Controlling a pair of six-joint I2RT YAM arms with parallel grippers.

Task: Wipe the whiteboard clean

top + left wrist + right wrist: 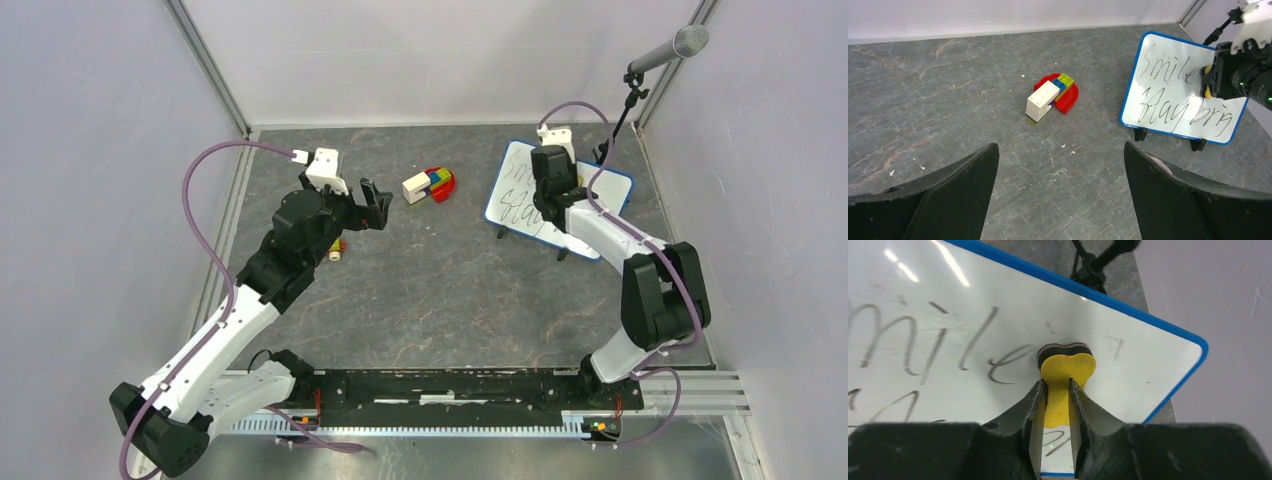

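- Looking down from above, I see the whiteboard point(515, 175) at the far right of the grey worktop point(430, 290), close to the right wall.
- It stands tilted on short black feet, its blue rim unbroken all round.
- Two lines of black handwriting cover it; the upper one reads "Smile", and I cannot read the lower one fully.
- My right hand point(548, 195) is over the board, fingers clamped on a yellow eraser point(1066, 367).
- In the right wrist view, the eraser's dark pad sits against the white surface just right of the last "e", near the upper right corner.
- My left hand point(372, 208) hangs above the worktop on the left side, well apart from the board, fingers spread wide with nothing between them.
- A small pile of toy bricks point(428, 185), white, red, blue, green and yellow, lies between the two hands, just beyond the left one.
- From the left wrist camera, the bricks lie ahead and the board stands off to the right.
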